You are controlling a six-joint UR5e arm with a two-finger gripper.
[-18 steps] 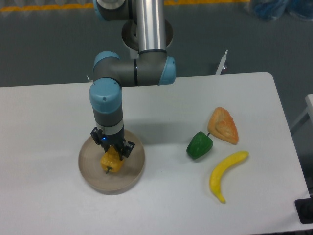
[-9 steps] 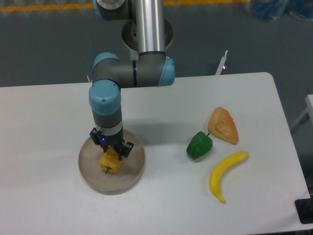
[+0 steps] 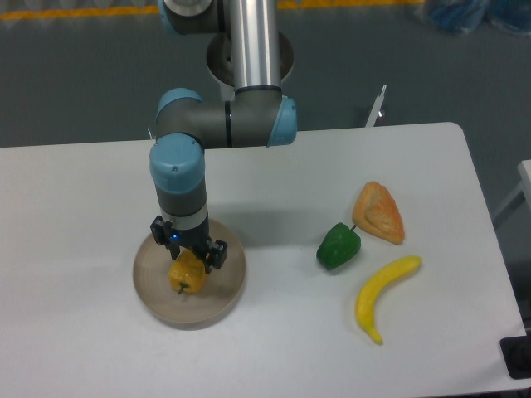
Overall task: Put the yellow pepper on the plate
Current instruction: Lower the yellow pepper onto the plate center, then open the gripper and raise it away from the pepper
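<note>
The black two-finger gripper [image 3: 189, 259] points straight down, its fingers clasped on the top of the yellow pepper [image 3: 188, 276], a lobed, glossy yellow-orange block. The pepper sits inside the plate [image 3: 226, 291], a round, matte beige dish with a low rim. Toward three o'clock on the smooth white table [image 3: 75, 249] lie a shiny green pepper [image 3: 338, 246], an orange wedge [image 3: 378, 212] and a curved banana [image 3: 380, 295]

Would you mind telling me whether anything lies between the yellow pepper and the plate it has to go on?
Nothing visible does. The yellow pepper is already over the plate, directly beneath the end effector; the other fruits lie far off to the side.
</note>
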